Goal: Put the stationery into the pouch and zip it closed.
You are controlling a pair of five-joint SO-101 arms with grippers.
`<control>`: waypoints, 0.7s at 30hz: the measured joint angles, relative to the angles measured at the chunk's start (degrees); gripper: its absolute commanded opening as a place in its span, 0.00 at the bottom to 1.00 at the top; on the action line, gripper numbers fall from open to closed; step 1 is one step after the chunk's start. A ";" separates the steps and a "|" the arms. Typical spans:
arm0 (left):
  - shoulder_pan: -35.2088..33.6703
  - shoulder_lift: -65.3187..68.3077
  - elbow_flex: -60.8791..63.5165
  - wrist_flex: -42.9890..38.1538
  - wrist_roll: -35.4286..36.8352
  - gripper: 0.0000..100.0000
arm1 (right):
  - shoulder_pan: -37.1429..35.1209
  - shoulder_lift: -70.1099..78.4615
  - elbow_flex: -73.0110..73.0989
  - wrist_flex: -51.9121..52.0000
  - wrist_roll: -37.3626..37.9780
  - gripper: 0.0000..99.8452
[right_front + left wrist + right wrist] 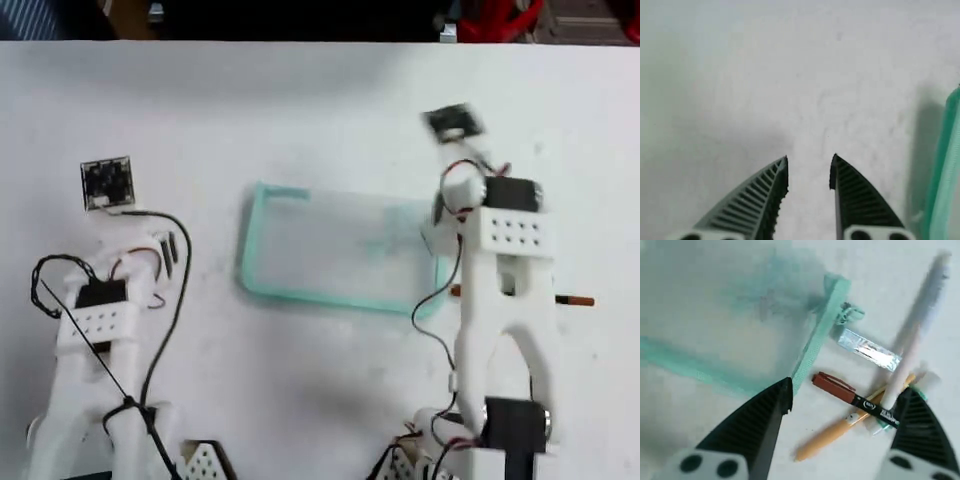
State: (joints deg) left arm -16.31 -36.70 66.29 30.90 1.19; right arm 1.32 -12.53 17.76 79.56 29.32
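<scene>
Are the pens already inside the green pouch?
No. The brown-capped pen and the orange pen lie on the table beside the pouch, outside it.

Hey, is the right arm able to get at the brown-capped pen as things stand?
Probably yes: the right gripper hangs open over the brown-capped pen, whose cap end lies uncovered; the white pen near its other end might get caught too.

White table, dark strip beyond its far edge, red object there
</scene>
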 measured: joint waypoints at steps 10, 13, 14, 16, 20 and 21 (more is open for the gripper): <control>0.00 0.44 0.00 0.00 0.00 0.15 | 6.86 14.77 -0.62 -8.09 19.60 0.33; 0.00 0.44 0.00 0.00 0.00 0.15 | 6.95 18.55 -0.70 -11.60 21.71 0.33; 0.00 0.44 0.00 0.00 0.00 0.15 | 6.95 19.60 -0.70 -13.01 22.42 0.33; 0.00 0.44 0.00 0.00 0.00 0.15 | 6.77 21.27 -0.70 -15.82 23.82 0.33; 0.00 0.44 0.00 0.00 0.00 0.15 | 6.07 24.18 -0.70 -19.60 26.46 0.33; 0.00 0.44 0.00 0.00 0.00 0.15 | 5.63 24.70 -0.70 -19.96 26.99 0.33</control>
State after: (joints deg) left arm -16.31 -36.26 66.29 30.90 1.19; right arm 6.95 12.18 17.05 59.60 56.31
